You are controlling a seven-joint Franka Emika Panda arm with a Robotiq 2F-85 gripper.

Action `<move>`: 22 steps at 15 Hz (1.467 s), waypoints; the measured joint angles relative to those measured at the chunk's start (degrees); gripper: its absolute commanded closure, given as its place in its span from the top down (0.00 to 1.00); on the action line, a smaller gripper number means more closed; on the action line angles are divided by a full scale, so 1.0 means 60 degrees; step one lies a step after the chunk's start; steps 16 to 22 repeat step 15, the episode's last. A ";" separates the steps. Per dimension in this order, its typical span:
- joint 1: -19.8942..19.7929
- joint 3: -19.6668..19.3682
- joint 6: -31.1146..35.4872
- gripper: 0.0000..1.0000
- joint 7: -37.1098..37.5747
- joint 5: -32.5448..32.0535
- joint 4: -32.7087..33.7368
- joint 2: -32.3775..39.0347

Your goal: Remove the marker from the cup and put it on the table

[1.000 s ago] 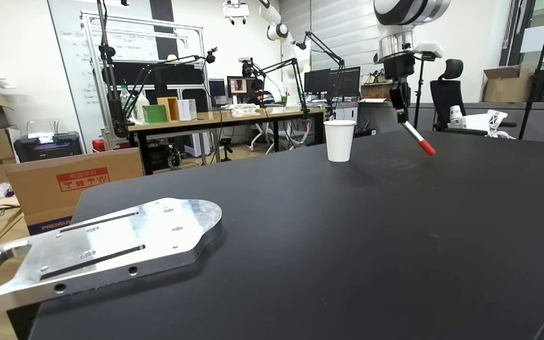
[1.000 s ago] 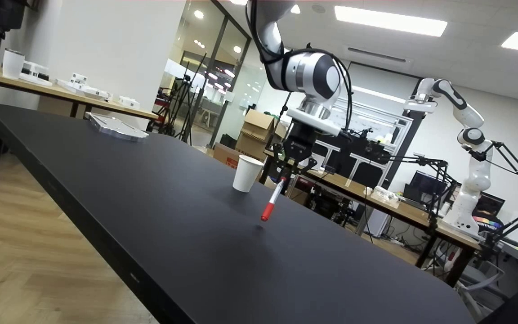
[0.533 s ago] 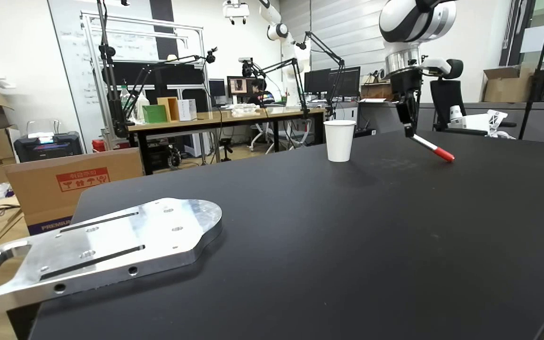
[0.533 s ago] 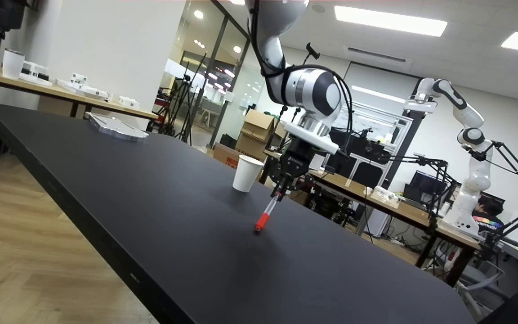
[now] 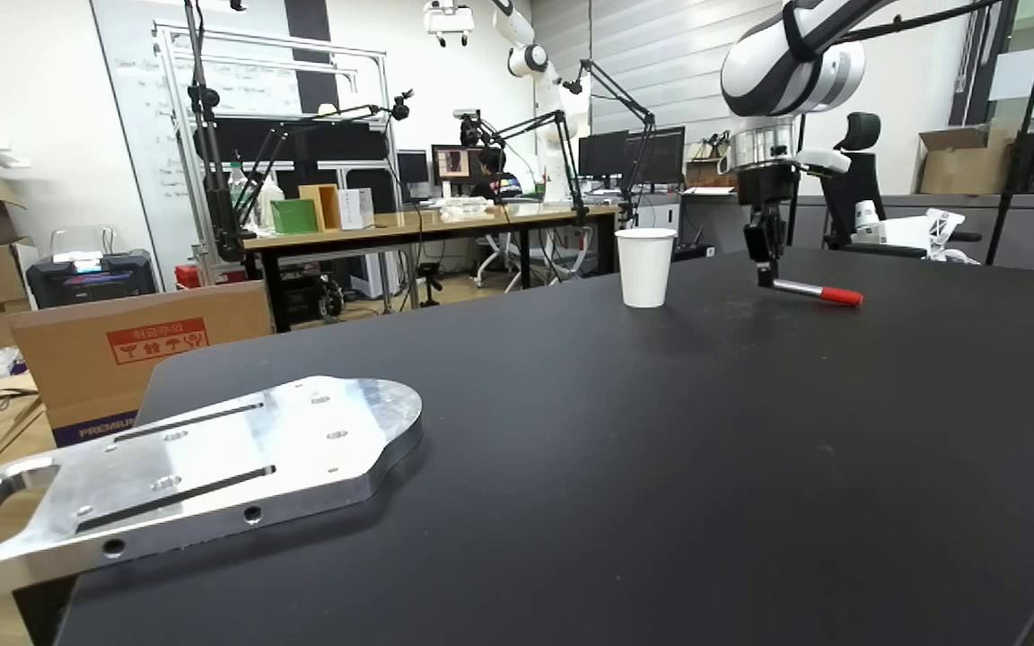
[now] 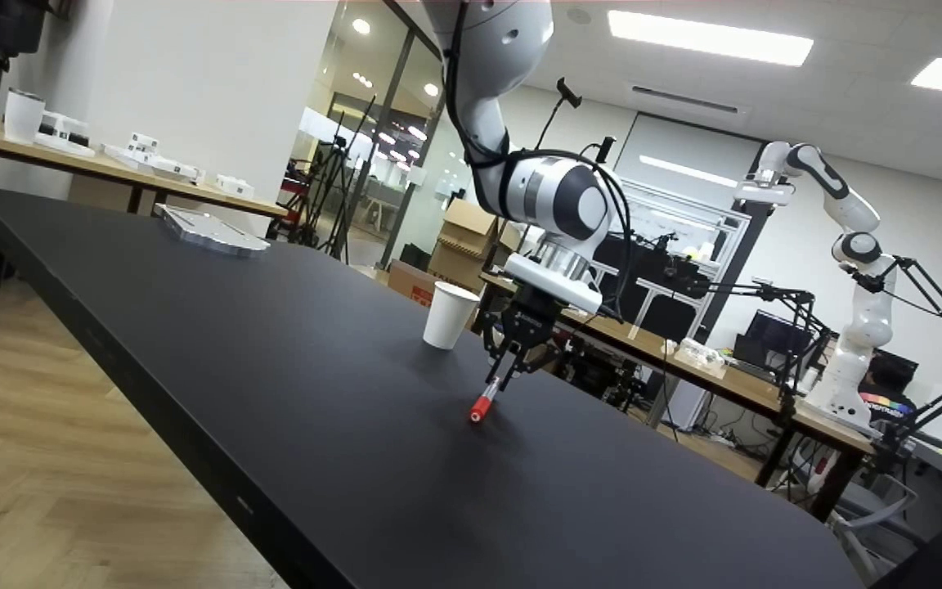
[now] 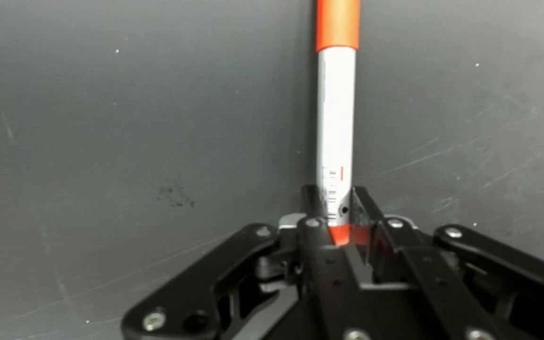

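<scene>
The marker point(image 5: 815, 292) has a white body with red ends. It lies almost flat at the surface of the black table point(image 5: 616, 467); it also shows in an exterior view point(image 6: 485, 401) and the wrist view point(image 7: 335, 118). My gripper point(image 5: 766, 280) points down at the table, its fingertips on both sides of the marker's rear end. In the wrist view the fingers point(image 7: 335, 203) press close along both sides of it, with no table visible between. The white cup point(image 5: 644, 267) stands upright to the left of the gripper, apart from it; it also shows in an exterior view point(image 6: 448, 315).
A silver metal plate point(image 5: 266, 440) lies over the table's edge, and also shows far back in an exterior view point(image 6: 213, 231). A cardboard box point(image 5: 149, 350) stands beside the table. Wooden workbenches point(image 5: 481, 220) with equipment stand behind.
My gripper has come down to the table and turned more upright. The marker has swung from steeply tilted to almost flat, its red cap end down on the table. The cup has not moved.
</scene>
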 measured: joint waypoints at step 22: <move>0.0099 0.0208 0.1213 1.00 -0.0108 0.0093 -0.0250 -0.0471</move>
